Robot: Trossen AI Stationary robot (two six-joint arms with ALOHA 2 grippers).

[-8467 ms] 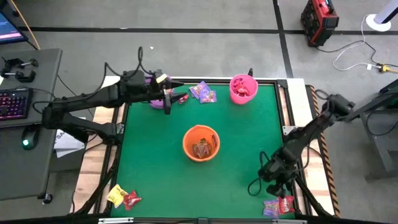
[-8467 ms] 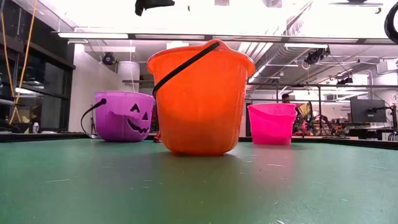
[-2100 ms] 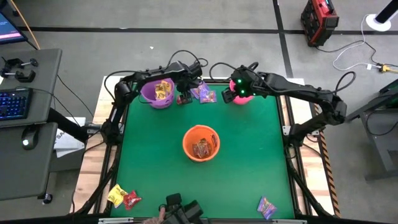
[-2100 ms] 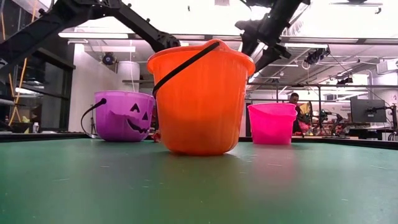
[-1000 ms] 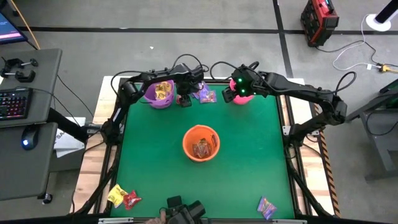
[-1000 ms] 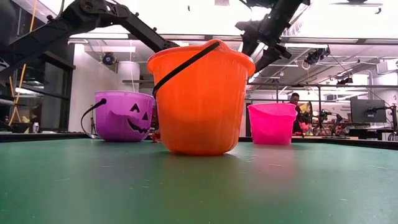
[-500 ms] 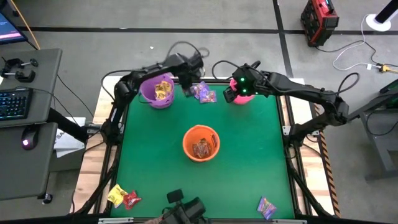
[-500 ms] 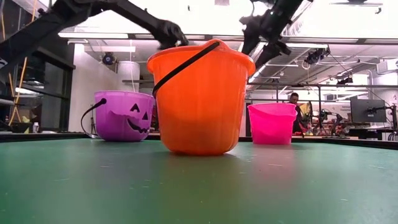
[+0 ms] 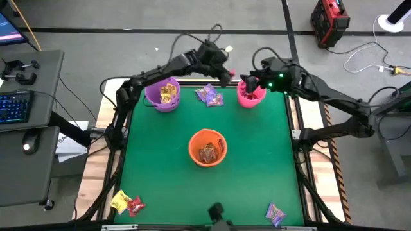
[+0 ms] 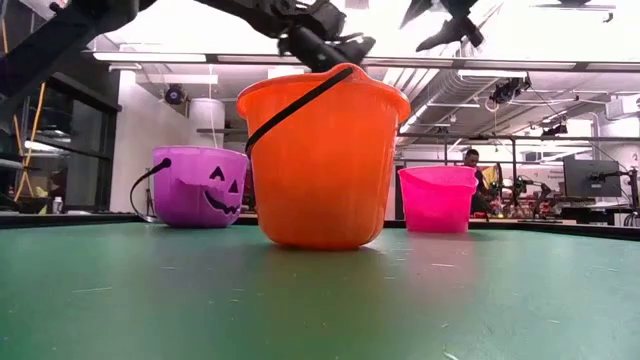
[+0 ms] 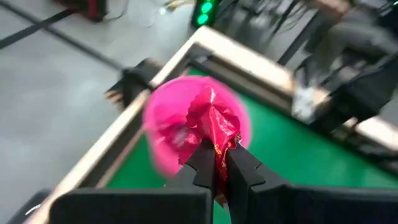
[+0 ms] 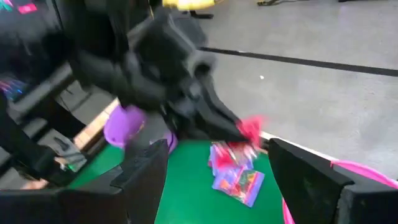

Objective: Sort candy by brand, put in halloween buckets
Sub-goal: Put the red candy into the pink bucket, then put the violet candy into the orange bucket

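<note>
My left gripper [image 9: 230, 75] hangs in the air just left of the pink bucket [image 9: 250, 94], shut on a red candy packet [image 11: 211, 121]. My right gripper [image 9: 252, 82] hovers open above the pink bucket's far rim, nothing between its fingers [image 12: 149, 168]. The purple bucket [image 9: 162, 95] holds yellow candy. The orange bucket [image 9: 207, 147] at mid-table holds brown candy. A small pile of purple and red candy [image 9: 210, 95] lies on the mat between the purple and pink buckets. My left gripper pinches one end of the red packet [image 11: 217, 155] between its two fingertips. The fingers slant downward, coming from the table's left. The rest of the crinkled wrapper [image 12: 252, 129] sticks out past the fingertips, lifted clear of the table, short of the pink bucket.
Yellow and red candy [image 9: 127, 203] lies at the near left corner, and a purple packet [image 9: 276, 213] at the near right. The two grippers are close together by the pink bucket. Free green mat [image 9: 257, 167] surrounds the orange bucket.
My left gripper has shut on a red packet that lay on the mat beside the purple bucket. It has lifted the packet clear, tipped up from pointing steeply down, and carried it toward the pink bucket. My right gripper has risen and moved from the near right corner to the pink bucket, staying open.
</note>
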